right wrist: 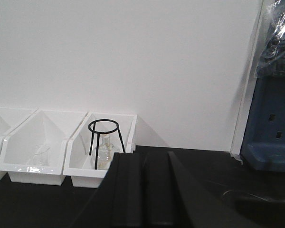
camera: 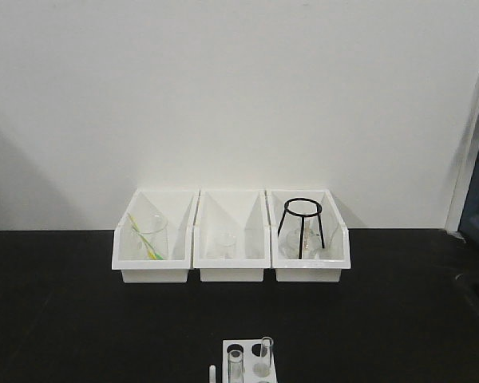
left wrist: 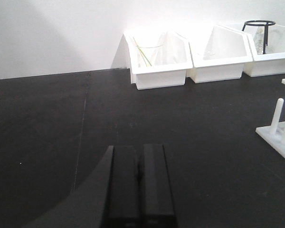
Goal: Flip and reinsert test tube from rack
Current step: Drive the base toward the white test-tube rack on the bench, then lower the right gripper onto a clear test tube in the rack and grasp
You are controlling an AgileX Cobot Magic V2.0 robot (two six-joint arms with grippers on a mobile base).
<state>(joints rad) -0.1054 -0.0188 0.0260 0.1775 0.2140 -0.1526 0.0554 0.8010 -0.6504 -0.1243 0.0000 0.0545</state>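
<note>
The rack [camera: 251, 369] sits on the black counter [camera: 64, 303] at the bottom edge of the front view, near the robot and well apart from the three white bins along the wall. Two test tubes stand upright in its holes, the left-hand test tube [camera: 236, 365] a little nearer than the right-hand test tube [camera: 266, 349]; they look alike, and I cannot tell which one the task concerns. Neither arm touches them. The left gripper [left wrist: 139, 185] hangs low over bare counter with its jaws pressed together and nothing between them, and the rack's white pegs [left wrist: 279, 113] show off to its right. The right gripper [right wrist: 145, 190] also has its jaws together and empty, facing the bins. The left bin [camera: 124, 259] holds a clear beaker with a yellow-green rod, the middle bin [camera: 231, 273] a small glass vessel, and the right bin [camera: 339, 251] a black wire tripod [camera: 302, 209] over a clear flask.
</note>
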